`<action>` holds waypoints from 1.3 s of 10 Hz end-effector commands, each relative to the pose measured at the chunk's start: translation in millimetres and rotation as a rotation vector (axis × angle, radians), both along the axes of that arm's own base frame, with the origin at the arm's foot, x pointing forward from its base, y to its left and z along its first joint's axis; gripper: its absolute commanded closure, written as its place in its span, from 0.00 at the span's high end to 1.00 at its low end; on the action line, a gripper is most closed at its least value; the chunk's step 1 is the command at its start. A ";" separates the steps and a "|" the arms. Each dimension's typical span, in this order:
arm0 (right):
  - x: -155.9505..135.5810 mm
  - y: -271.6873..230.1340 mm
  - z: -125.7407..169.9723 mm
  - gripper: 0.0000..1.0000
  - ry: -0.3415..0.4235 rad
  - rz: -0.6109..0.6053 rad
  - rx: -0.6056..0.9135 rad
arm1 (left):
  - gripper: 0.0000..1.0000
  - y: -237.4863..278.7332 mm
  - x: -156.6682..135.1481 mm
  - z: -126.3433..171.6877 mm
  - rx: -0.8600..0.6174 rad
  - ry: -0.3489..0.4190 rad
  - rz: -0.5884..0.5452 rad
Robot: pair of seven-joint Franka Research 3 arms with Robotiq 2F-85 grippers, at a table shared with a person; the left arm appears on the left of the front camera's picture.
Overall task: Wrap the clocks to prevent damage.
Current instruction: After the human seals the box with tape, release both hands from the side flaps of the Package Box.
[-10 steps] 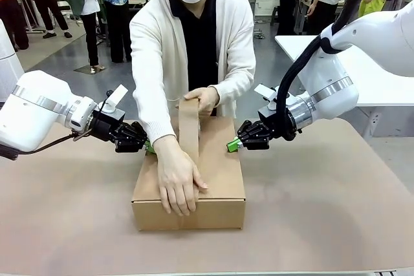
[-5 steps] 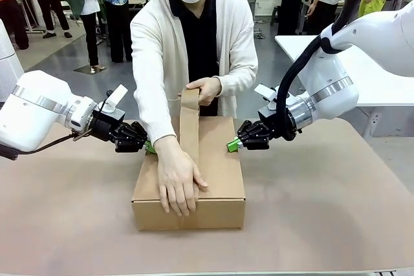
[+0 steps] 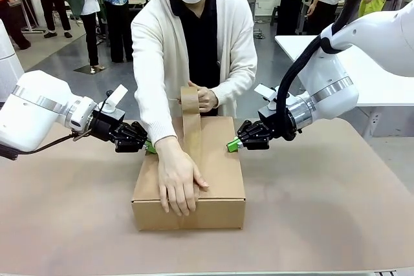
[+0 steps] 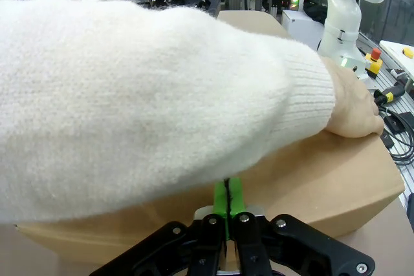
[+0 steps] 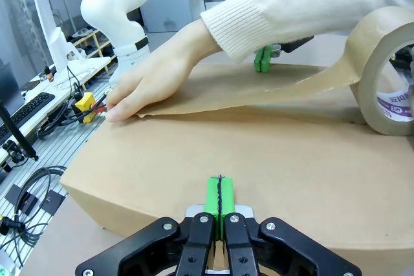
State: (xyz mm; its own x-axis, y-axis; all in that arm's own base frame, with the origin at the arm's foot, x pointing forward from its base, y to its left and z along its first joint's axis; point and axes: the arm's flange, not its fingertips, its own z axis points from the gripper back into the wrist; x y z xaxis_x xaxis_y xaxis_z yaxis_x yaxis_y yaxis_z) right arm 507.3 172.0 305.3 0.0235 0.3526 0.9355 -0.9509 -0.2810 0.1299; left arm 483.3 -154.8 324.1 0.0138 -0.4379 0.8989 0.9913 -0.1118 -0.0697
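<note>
A closed cardboard box (image 3: 223,166) lies on the table; the clocks are out of view. A person presses one hand (image 3: 178,185) on the box's near end over a strip of brown tape (image 3: 191,135). Their other hand holds the tape roll (image 3: 189,98) above the far edge. My left gripper (image 3: 149,147) is shut, its green tips at the box's left side. My right gripper (image 3: 231,145) is shut at the right side. The left wrist view shows that gripper (image 4: 227,195) against the box (image 4: 336,185) under a white sleeve (image 4: 129,95). The right wrist view shows the right gripper (image 5: 219,195), the box (image 5: 259,147) and the roll (image 5: 388,75).
The brown table surface (image 3: 323,218) is free in front of and to the right of the box. A white table (image 3: 381,82) stands behind my right arm. Other people stand in the room beyond.
The person's far hand has shifted the tape roll a little higher above the box's far edge. Both grippers have stayed in place.
</note>
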 end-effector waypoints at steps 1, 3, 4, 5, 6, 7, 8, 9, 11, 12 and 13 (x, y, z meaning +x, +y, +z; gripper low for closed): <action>0.6 0.9 -2.3 0.01 -0.005 -0.005 -0.002 | 0.00 0.1 -0.8 -3.1 0.003 -0.010 0.002; 0.6 0.9 -2.3 0.01 -0.005 -0.005 -0.002 | 0.00 0.1 -0.8 -3.1 0.003 -0.010 0.002; 0.6 0.9 -2.3 0.01 -0.005 -0.005 -0.002 | 0.00 0.1 -0.8 -3.1 0.003 -0.010 0.002; 0.6 0.9 -2.3 0.01 -0.005 -0.005 -0.002 | 0.00 0.1 -0.8 -3.1 0.003 -0.010 0.002; 0.6 0.9 -2.3 0.01 -0.005 -0.005 -0.002 | 0.00 0.1 -0.8 -3.1 0.003 -0.010 0.002; 0.6 0.9 -2.3 0.01 -0.005 -0.005 -0.002 | 0.00 0.1 -0.8 -3.1 0.003 -0.010 0.002; 0.6 0.9 -2.3 0.01 -0.005 -0.005 -0.002 | 0.00 0.1 -0.8 -3.1 0.003 -0.010 0.002; 0.6 0.9 -2.3 0.01 -0.005 -0.005 -0.002 | 0.00 0.1 -0.8 -3.1 0.003 -0.010 0.002; 0.6 0.9 -2.3 0.01 -0.005 -0.005 -0.002 | 0.00 0.1 -0.8 -3.1 0.003 -0.010 0.002; 0.6 0.9 -2.3 0.01 -0.005 -0.005 -0.002 | 0.00 0.1 -0.8 -3.1 0.003 -0.010 0.002; 0.6 0.9 -2.3 0.01 -0.005 -0.005 -0.002 | 0.00 0.1 -0.8 -3.1 0.003 -0.010 0.002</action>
State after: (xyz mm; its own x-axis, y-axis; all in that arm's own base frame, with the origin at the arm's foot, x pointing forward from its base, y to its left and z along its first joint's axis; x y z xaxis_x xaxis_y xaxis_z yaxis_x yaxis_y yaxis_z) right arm 507.3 171.9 305.3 0.0235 0.3526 0.9355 -0.9509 -0.2810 0.1298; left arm 483.4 -154.8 324.2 0.0137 -0.4379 0.8989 0.9913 -0.1117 -0.0695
